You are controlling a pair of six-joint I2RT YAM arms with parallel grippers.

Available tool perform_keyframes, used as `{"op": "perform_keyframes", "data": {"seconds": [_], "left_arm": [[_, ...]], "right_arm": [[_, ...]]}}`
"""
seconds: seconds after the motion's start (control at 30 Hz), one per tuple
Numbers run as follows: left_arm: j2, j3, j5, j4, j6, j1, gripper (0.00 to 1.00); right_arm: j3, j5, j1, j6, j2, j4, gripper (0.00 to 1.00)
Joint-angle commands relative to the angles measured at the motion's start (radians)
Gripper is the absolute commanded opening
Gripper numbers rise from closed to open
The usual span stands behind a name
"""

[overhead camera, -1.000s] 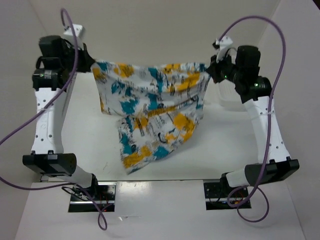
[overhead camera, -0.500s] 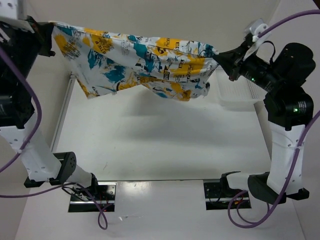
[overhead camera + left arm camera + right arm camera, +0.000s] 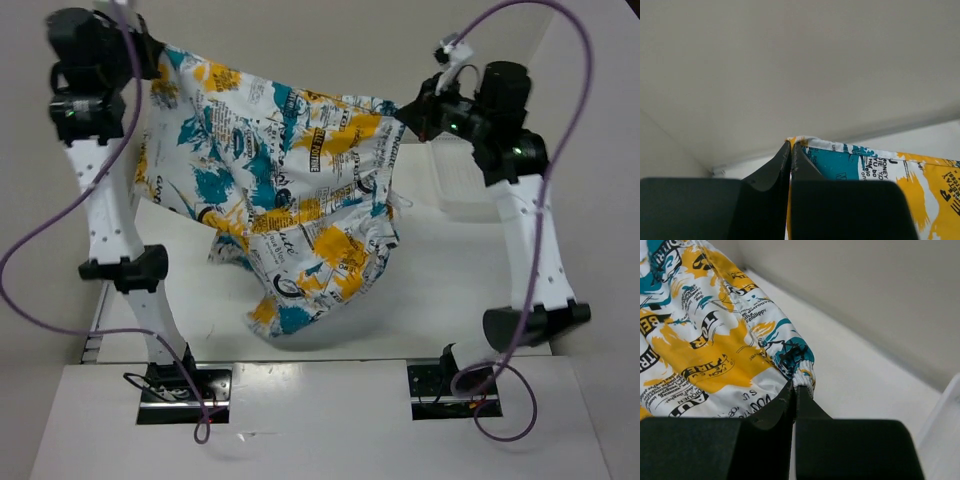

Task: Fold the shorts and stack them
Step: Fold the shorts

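White surface [image 3: 440, 290] within pale walls. The shorts [image 3: 300, 200] hang above its middle, their upper edge stretched between the far-left and far-right corners. The legs sag toward the near edge, and the lowest fold appears to be at or just above the surface. The left end effector [image 3: 791, 145] is closed tight on one upper corner of the fabric. The right end effector [image 3: 795, 385] is pinched on the elasticated corner opposite. A white plastic basket [image 3: 465, 190] sits at the far-right edge. To spread the shorts cleanly, both arms should probably descend evenly with the top edge taut, so the fabric lays flat without bunching and clear of the basket.
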Motion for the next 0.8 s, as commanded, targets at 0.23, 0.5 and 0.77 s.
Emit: {"op": "perform_keyframes", "data": {"seconds": [0.23,0.5,0.77], "left_arm": [[0.515,0.201,-0.084,0.008,0.004,-0.143,0.00],[0.653,0.276,-0.084,-0.017,0.004,-0.177,0.00],[0.574,0.276,0.023,-0.428,0.004,-0.177,0.00]], "right_arm": [[0.010,0.409,-0.006,0.019,0.391,0.106,0.00],[-0.058,0.469,-0.006,-0.004,0.488,0.124,0.00],[-0.121,0.491,-0.006,-0.155,0.492,0.112,0.00]]}}
